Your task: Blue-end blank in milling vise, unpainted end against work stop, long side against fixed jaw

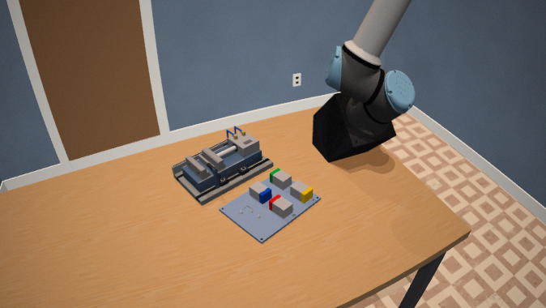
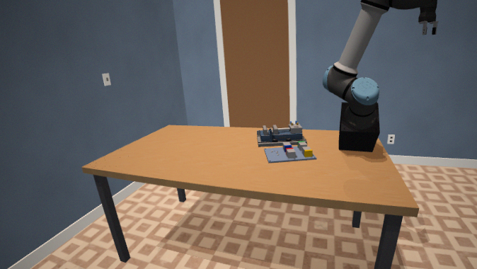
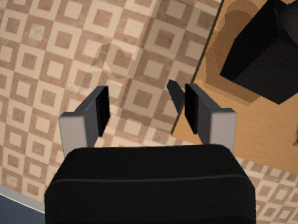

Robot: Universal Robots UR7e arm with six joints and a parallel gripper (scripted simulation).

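The blank with the blue end (image 1: 258, 191) (image 2: 286, 146) lies on the blue-grey plate (image 1: 261, 233) (image 2: 274, 158), its blue end toward the blank with the red end (image 1: 282, 207) (image 2: 291, 153). The blank with the green end (image 1: 281, 179) (image 2: 302, 145) and the one with the yellow end (image 1: 301, 191) (image 2: 308, 151) lie on it too. The milling vise (image 1: 223, 166) (image 2: 281, 135) stands behind the plate; no blank shows between its jaws. The work stop and low bars are too small to tell clearly. My gripper (image 2: 429, 28) (image 3: 147, 100) is open and empty, high up beyond the table's right end, far from the blanks.
The black robot base (image 1: 344, 130) (image 2: 358, 131) (image 3: 265, 55) stands at the table's right end. Blue hoses (image 1: 235, 131) rise from the vise's far end block. Several small light pieces (image 1: 251, 211) show on the plate's left part. The wrist view shows floor below the fingers.
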